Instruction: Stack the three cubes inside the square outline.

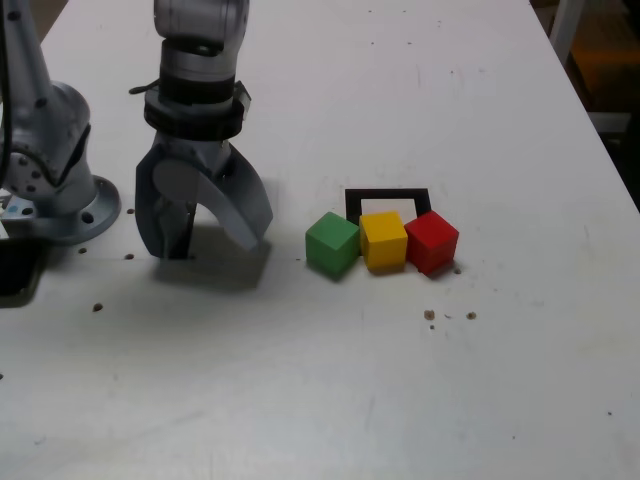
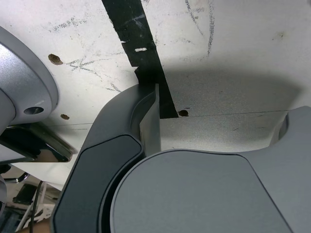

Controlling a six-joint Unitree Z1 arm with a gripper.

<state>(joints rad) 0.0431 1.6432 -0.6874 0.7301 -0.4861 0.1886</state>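
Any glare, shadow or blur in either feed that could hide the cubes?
Exterior view: even light, sharp; green cube, yellow cube and red cube clear, soft shadow under the open pincer. Wrist view: pincer body fills it, shading the table; no cubes visible.

No legible text or labels.

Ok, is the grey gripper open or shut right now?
Open. In the exterior view the grey gripper points down at the white table with its jaws spread apart and nothing held between them.
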